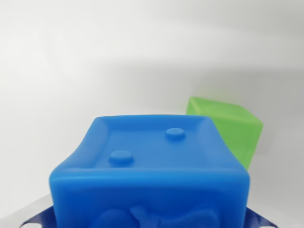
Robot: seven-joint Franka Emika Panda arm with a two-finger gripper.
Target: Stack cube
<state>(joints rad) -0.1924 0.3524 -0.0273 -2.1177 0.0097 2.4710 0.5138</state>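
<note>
We are looking at a blue cube (pixel 152 175) that seems to be soft moulded plastic or rubber, its skin smooth and matt with only a faint sheen along the rounded rim, and raised studs and a relief figure are standing out of its faces. The green cube (pixel 230 128) behind it is showing the same smooth finish, slightly translucent at the edges. The white surface (pixel 71 71) beneath is appearing smooth, plain and matt.
</note>
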